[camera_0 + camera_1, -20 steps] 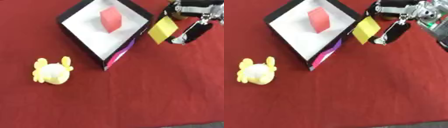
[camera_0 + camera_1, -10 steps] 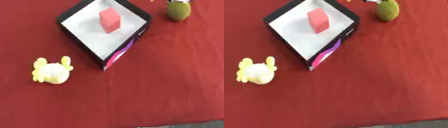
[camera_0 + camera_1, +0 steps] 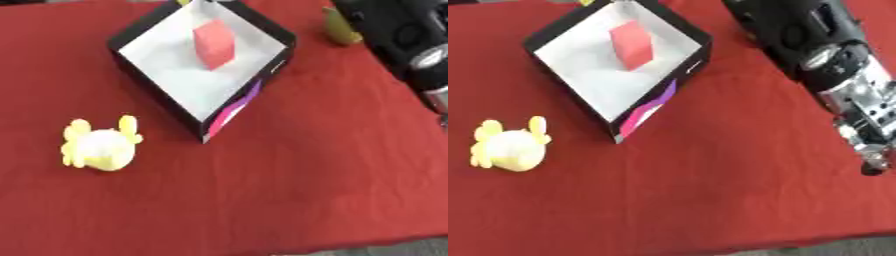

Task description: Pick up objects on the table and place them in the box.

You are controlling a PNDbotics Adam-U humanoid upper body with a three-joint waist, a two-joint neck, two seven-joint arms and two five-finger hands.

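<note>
A black box with a white inside stands turned like a diamond at the upper middle of the red table. A red block lies inside it. Left of the box and nearer to me, a yellow plush toy sits on the cloth. An olive-yellow rounded object rests at the far right, partly behind my right arm. That arm crosses the right side and runs off the top; its hand is out of view beyond the top edge. A yellow sliver shows at the top edge by the box's far corner. My left hand shows nowhere.
The red cloth covers the table. Its front edge runs along the bottom, with grey floor showing beyond it at the lower right.
One second ago my right hand held a yellow block at the upper right, beside the box. The hand has since moved out of view past the top edge, and the black forearm now fills the right side.
</note>
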